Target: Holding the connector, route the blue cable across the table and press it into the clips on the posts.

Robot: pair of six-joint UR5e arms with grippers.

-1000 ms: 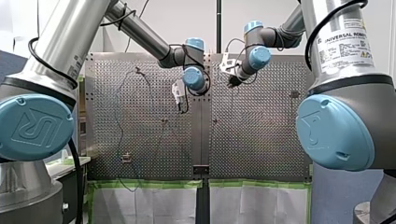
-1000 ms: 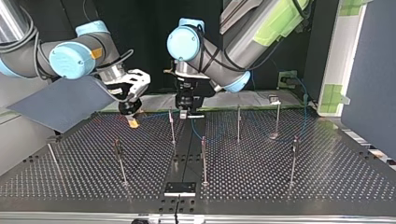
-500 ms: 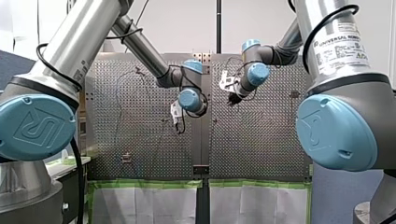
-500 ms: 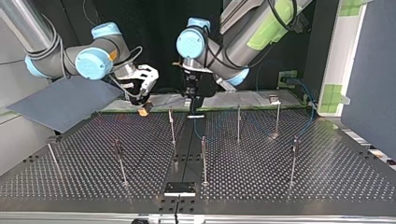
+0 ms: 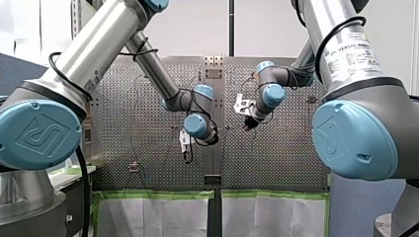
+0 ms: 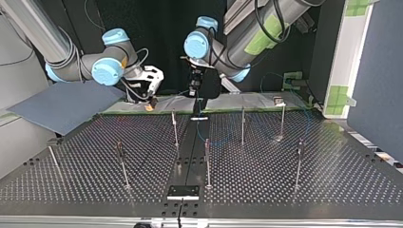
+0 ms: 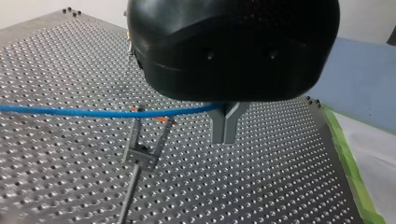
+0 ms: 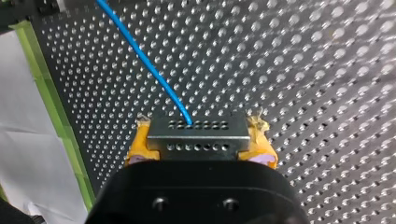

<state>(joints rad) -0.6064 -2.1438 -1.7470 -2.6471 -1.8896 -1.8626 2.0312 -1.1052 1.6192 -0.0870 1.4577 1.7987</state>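
Above the perforated table's [image 7: 280, 177] arm-side edge, my right gripper [image 8: 200, 142] clamps its yellow pads on the connector [image 8: 196, 125]. My left gripper [image 7: 225, 126] is pinched shut on the blue cable [image 7: 70, 112], which crosses the clip's [image 7: 145, 140] mouth, seemingly unseated. Uneven tension could drag it off sideways.

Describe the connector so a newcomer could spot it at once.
Over the perforated table, find my right gripper with its yellow pads. Clamped between them sits the connector: a small grey metal block with two rows of tiny holes, the one thing the blue cable ends in.
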